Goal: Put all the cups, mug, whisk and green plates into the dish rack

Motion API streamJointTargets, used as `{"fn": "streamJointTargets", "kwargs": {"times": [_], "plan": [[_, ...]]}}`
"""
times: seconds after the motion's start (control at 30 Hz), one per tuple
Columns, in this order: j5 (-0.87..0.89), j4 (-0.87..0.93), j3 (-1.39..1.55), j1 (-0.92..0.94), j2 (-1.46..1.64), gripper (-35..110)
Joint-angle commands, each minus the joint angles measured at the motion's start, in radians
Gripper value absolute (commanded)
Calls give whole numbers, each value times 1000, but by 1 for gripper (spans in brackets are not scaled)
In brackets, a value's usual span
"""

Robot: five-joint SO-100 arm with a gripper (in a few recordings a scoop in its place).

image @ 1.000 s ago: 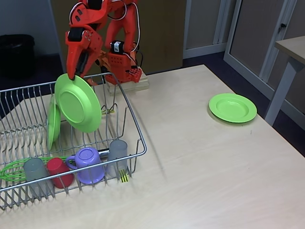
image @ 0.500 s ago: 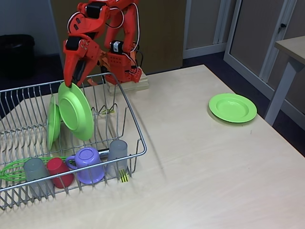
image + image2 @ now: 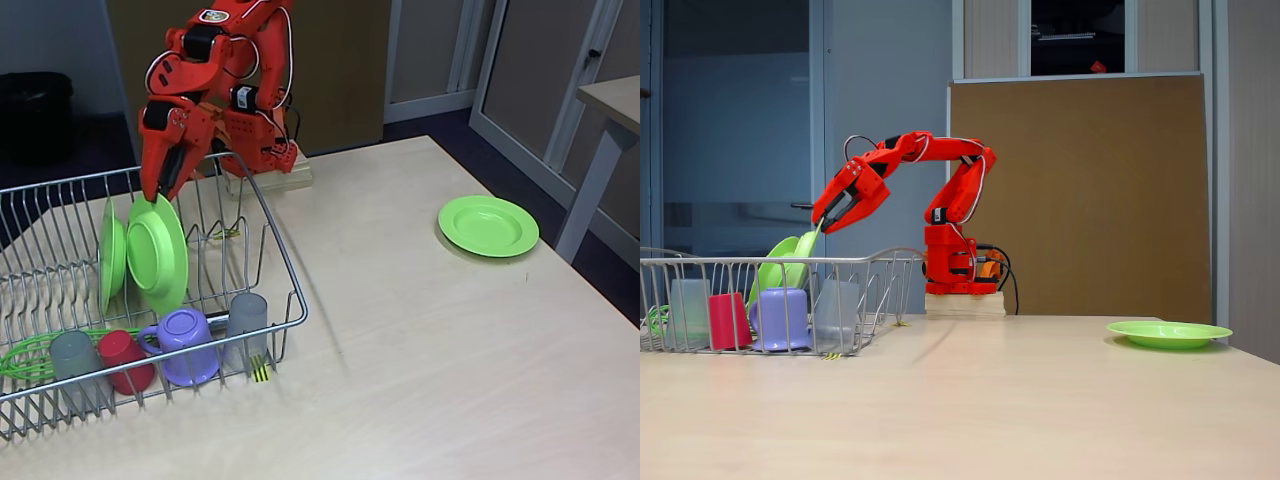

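Lime-green plates stand on edge in the wire dish rack (image 3: 280,262), one pinched by the orange claw (image 3: 158,192).

Silver wire holds, from the left, the green-looped whisk (image 3: 22,357), a grey cup (image 3: 72,355), the red cup (image 3: 124,358), the lilac mug (image 3: 186,342) and a second grey cup (image 3: 247,316) along the front. Behind them the first plate (image 3: 111,254) leans upright, with the held plate (image 3: 157,254) just beside it; the claw is closed on its top rim, directly above. A third plate (image 3: 488,225) lies flat on the bench (image 3: 420,340), well apart to the right.
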Motion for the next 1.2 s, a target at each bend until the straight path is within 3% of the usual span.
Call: {"fn": "streamJointTargets", "kwargs": {"times": [0.0, 0.63, 1.17], "plan": [[26, -6, 46, 31, 54, 0], [-127, -74, 71, 164, -91, 4], [-147, 43, 86, 38, 67, 17]]}}
